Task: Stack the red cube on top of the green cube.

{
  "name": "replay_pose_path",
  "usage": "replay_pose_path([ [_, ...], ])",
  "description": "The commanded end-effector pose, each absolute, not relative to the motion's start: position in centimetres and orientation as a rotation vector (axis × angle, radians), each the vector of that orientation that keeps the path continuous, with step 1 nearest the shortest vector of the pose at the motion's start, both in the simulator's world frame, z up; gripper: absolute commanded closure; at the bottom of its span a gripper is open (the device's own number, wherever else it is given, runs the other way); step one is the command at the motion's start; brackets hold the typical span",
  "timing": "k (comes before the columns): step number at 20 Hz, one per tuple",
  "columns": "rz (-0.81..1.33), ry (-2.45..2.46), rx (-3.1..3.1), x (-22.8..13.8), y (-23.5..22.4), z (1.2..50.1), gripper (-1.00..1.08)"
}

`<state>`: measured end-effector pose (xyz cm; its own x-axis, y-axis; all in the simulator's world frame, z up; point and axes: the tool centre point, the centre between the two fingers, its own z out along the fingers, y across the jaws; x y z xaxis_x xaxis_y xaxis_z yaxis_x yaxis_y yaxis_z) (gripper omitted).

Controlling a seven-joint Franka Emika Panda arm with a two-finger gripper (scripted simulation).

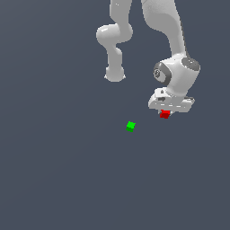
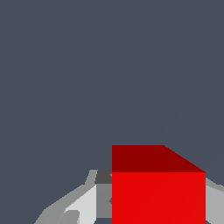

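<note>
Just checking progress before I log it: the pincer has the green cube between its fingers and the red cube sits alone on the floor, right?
Colours are swapped. The exterior view shows the pincer holding the red cube, while the green cube sits alone on the floor.

We see our single white arm (image 1: 173, 33) coming down from the top edge of the exterior view, its upper links bending toward the exterior view's right before the wrist (image 1: 177, 74) turns downward. The gripper (image 1: 165, 113) hangs below the wrist, pointing down at the grey floor. Its jaws stand closed around the red cube (image 1: 165, 114), which fills much of the wrist view between pale fingers (image 2: 83, 205). Whether the gripper is clear of the floor, we cannot quite tell from here.
</note>
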<state>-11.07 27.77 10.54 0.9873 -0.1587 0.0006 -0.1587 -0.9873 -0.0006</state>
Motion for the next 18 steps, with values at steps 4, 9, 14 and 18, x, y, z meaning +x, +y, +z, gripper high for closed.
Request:
replay_pose_path([
  [4, 0.0, 0.251, -3.132, -11.0, 27.7, 12.0, 1.08],
  [9, -0.001, 0.251, -3.131, -11.0, 27.4, 11.7, 1.08],
  [14, -0.001, 0.251, -3.131, -10.6, 25.3, 11.1, 1.08],
  [18, -0.001, 0.251, -3.131, -10.1, 22.3, 10.2, 1.08],
])
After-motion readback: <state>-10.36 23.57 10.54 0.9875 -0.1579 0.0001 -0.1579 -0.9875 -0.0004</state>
